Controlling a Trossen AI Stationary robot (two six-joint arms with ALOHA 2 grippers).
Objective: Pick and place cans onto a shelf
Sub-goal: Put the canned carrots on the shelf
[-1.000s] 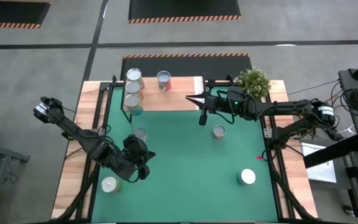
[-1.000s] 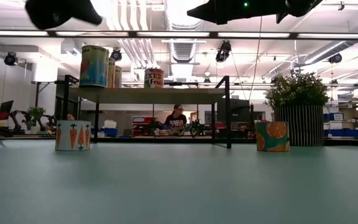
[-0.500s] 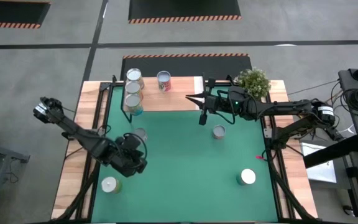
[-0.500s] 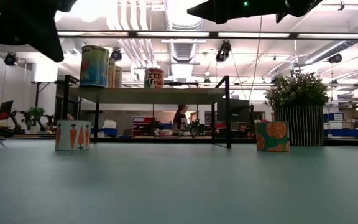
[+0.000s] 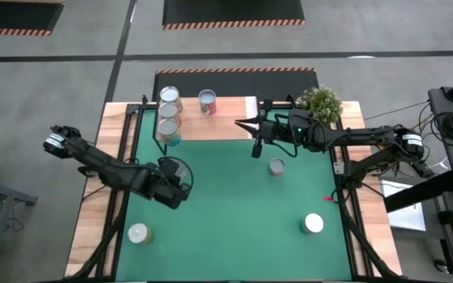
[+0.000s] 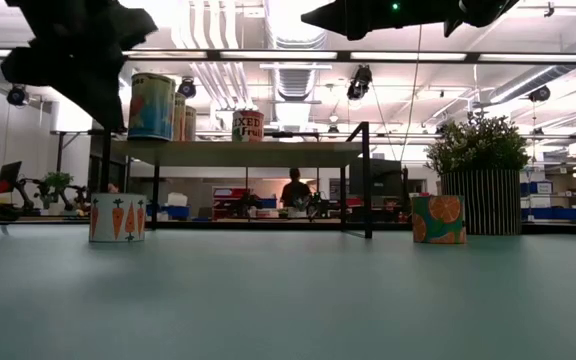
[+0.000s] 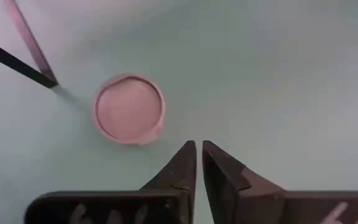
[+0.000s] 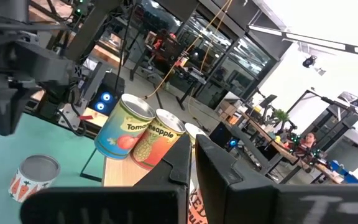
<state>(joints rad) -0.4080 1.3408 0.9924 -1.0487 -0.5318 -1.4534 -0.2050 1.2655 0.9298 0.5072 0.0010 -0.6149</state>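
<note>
Open green mat [image 5: 234, 196] mid-table; shelf [image 5: 226, 126] blocks the far edge.

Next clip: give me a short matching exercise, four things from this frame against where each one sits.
Things:
1. carrot can
2. orange-slice can
3. Tomato can
4. potted plant

Places:
A. on the shelf
B. table corner beside the shelf's pale end
C. mat, near a shelf leg, under the left arm
D. mat, below the right arm

Pairs: 1-C, 2-D, 3-A, 4-B
</note>
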